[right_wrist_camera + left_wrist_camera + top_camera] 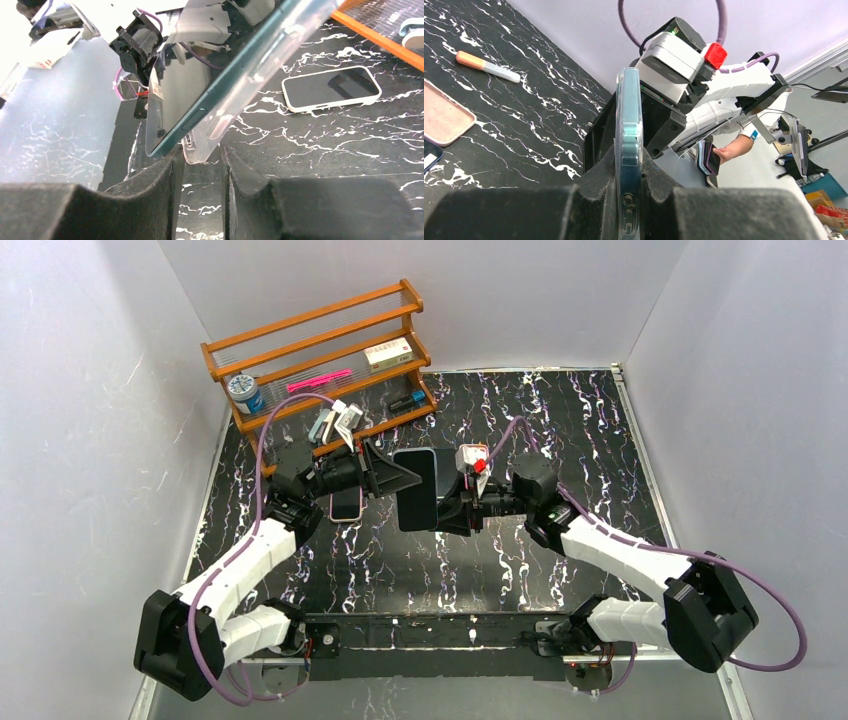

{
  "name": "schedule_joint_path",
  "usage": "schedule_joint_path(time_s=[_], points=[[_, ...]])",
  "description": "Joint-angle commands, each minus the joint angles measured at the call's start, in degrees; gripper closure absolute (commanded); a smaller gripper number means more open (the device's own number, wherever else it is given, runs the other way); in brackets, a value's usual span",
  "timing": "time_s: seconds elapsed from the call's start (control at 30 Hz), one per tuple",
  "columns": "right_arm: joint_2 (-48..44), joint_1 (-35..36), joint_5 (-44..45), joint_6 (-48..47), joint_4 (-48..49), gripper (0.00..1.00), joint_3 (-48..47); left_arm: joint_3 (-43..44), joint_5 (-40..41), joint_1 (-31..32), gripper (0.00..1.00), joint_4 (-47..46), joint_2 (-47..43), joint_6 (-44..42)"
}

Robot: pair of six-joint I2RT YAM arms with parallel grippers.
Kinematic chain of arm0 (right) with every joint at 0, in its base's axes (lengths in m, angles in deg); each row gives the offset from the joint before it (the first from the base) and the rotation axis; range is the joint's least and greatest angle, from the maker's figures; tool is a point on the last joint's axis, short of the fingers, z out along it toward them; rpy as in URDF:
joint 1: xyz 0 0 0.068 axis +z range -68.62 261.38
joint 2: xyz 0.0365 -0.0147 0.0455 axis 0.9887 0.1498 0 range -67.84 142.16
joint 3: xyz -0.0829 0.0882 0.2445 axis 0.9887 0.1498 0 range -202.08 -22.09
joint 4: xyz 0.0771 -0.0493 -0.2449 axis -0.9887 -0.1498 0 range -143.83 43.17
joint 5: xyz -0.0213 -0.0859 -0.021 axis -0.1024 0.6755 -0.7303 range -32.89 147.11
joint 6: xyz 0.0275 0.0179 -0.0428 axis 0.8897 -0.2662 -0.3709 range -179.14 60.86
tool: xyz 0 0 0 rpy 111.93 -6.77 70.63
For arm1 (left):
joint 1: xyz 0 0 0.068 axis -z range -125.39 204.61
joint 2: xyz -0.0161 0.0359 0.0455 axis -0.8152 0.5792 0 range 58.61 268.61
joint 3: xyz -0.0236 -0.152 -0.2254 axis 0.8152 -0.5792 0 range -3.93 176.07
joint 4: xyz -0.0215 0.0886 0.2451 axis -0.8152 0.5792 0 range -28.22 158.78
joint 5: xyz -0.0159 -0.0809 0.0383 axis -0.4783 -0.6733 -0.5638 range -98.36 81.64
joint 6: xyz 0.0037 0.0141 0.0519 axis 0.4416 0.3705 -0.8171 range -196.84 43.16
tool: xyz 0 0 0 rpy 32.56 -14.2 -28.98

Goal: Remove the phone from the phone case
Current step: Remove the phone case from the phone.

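The phone (pixel 415 485), in its clear phone case (pixel 265 60), is held off the desk (pixel 560 430) near the middle, standing on edge between the two arms. The left tool (pixel 629 200) is closed tight on one end, both fingers pressed against the broad faces of the cased phone. The right tool (pixel 202 185) meets the opposite lower corner. Its fingers stand only narrowly apart with the clear corner of the case dipping into the gap. It appears to pinch the case there, though the angle is too steep to confirm contact on both pads. In the right wrist view the phone's dark teal edge sits a little proud of the clear lip at that corner.

There is open desk to the right and toward the near edge. Room is tighter on the left. A second phone (pixel 346 504) lies flat, screen up, just beside the left wrist, and a wooden rack (pixel 320 345) stands at the back left. The left wrist view also shows a pink case (pixel 444 117) lying flat and a marker (pixel 488 66) farther off, both well apart from the held phone.
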Motion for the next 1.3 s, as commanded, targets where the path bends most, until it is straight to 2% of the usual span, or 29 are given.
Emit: schedule_joint_path(time_s=[0.0,0.2,0.4,0.7,1.07,1.23,1.27], points=[[0.9,0.1,6.0,14.3,25.3,0.60,0.8,-1.7,-0.8,1.6,1.00,-2.6,1.0,4.2],[1.1,0.1,8.8,20.0,28.9,0.55,2.0,-2.7,2.4,1.6,1.00,-3.1,1.4,6.2],[-1.3,0.1,17.3,24.0,27.1,0.48,4.5,-3.3,7.0,1.6,1.00,-3.7,2.3,8.1],[2.1,0.1,16.2,32.8,37.7,0.46,5.9,-3.5,5.7,2.7,1.00,-9.0,5.6,12.6],[6.7,0.0,21.7,40.1,43.6,0.51,4.6,-3.7,7.6,3.7,1.00,-9.2,8.5,15.2],[9.8,-0.1,21.0,44.7,47.1,0.58,4.8,-3.2,9.1,3.7,1.00,-9.2,12.4,19.1],[10.0,-0.2,21.2,45.5,46.6,0.62,4.8,-3.1,9.5,3.7,0.96,-9.2,13.3,20.0]])
